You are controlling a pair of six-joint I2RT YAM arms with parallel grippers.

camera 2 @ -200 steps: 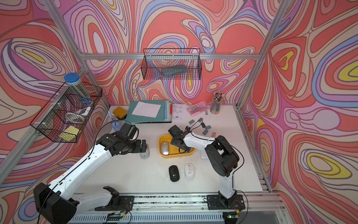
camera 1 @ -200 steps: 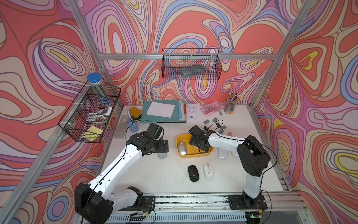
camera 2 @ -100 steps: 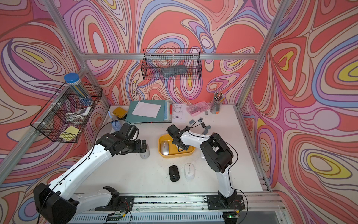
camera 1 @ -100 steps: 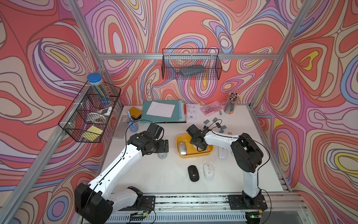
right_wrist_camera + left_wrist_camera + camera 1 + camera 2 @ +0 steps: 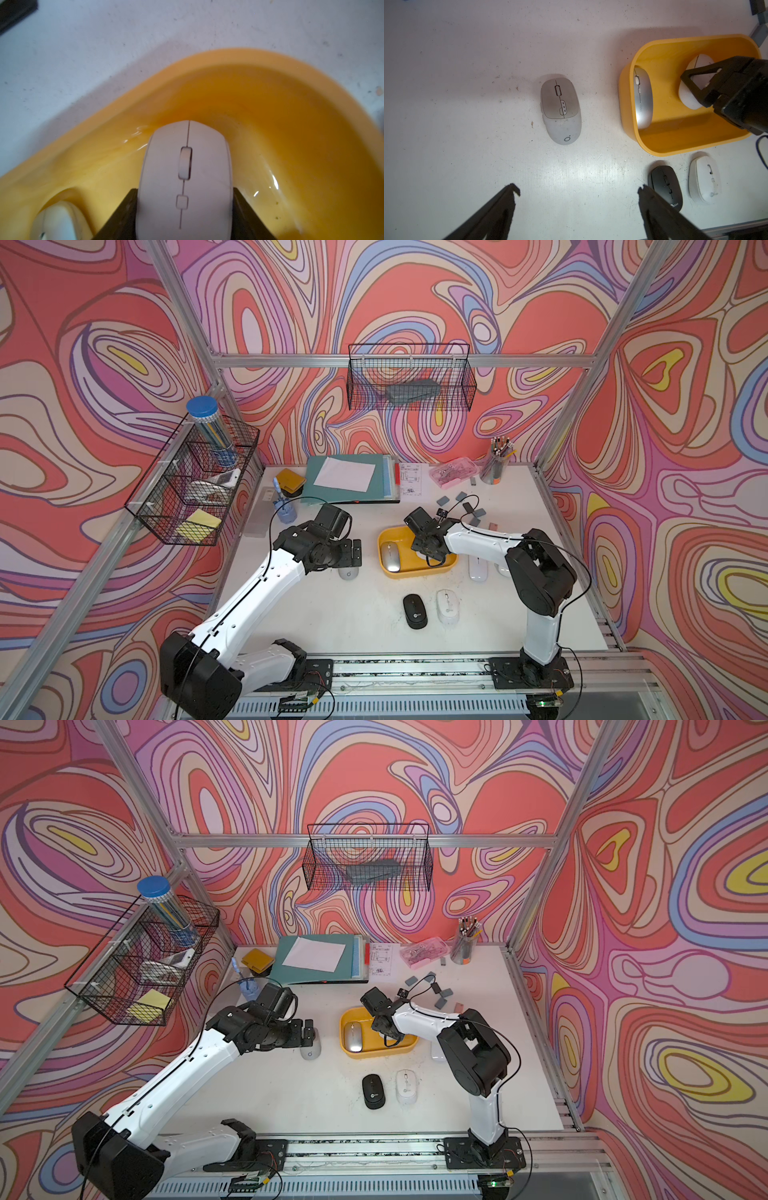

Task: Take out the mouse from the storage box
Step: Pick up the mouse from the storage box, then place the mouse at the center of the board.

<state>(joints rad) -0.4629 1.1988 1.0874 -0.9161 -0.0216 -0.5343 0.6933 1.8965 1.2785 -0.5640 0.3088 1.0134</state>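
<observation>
The yellow storage box [image 5: 419,573] [image 5: 376,1051] sits mid-table. Inside it, my right gripper [image 5: 185,190] [image 5: 430,549] is shut on a white mouse [image 5: 185,166] [image 5: 702,61], one finger on each side of it, low over the box floor [image 5: 270,124]. A silver mouse [image 5: 391,556] [image 5: 642,99] lies at the box's left end. My left gripper [image 5: 578,188] [image 5: 353,556] hangs open over the bare table left of the box, with a grey mouse [image 5: 560,111] [image 5: 348,572] lying just beyond its fingertips, untouched.
A black mouse [image 5: 414,611] and a white mouse [image 5: 446,608] lie in front of the box, and another white mouse [image 5: 477,568] to its right. Small grey blocks [image 5: 461,502], folders [image 5: 349,485], a pink case [image 5: 453,470] and a pen cup [image 5: 494,468] fill the back.
My right gripper has closed on the white mouse inside the box, and its arm's elbow is about where it was. The left arm has not moved.
</observation>
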